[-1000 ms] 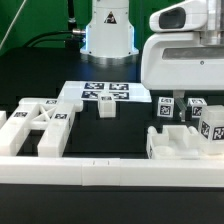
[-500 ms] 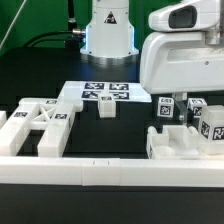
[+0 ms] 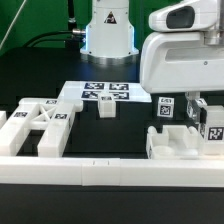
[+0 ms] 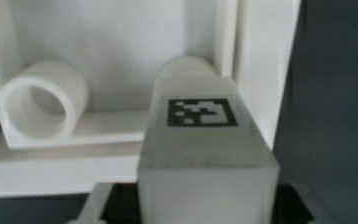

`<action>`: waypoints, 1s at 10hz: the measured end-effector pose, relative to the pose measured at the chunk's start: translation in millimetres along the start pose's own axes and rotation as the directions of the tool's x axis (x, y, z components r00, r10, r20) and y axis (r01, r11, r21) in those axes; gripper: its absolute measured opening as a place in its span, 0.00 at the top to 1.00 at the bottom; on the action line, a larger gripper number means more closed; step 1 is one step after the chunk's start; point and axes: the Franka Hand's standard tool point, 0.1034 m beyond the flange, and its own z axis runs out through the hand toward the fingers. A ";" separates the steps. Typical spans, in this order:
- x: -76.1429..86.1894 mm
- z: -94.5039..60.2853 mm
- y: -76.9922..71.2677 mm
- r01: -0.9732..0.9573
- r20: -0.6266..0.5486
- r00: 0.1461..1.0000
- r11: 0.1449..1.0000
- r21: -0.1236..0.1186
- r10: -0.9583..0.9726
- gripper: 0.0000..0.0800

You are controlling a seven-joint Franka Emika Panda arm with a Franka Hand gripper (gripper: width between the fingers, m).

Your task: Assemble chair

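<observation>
Looks like we're at the grab step for one of the smaller chair parts. The end effector (image 3: 189, 106) sits low over the tagged chair block (image 4: 197, 140), which stands upright between its fingers, next to the bigger slotted chair piece (image 3: 172, 142). The fingers are pinching the block by its sides. We reckon the next move needs a square squeeze and a straight lift, while other chair parts (image 3: 40, 125) lie close to the end effector.

White chair pieces (image 3: 35, 128) bear black-and-white patterned tags (image 4: 199, 112) on a black table (image 3: 40, 75).
</observation>
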 end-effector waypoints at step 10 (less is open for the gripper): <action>0.5 0.4 5.4 -0.903 -0.011 0.430 0.430 0.023 0.903 0.64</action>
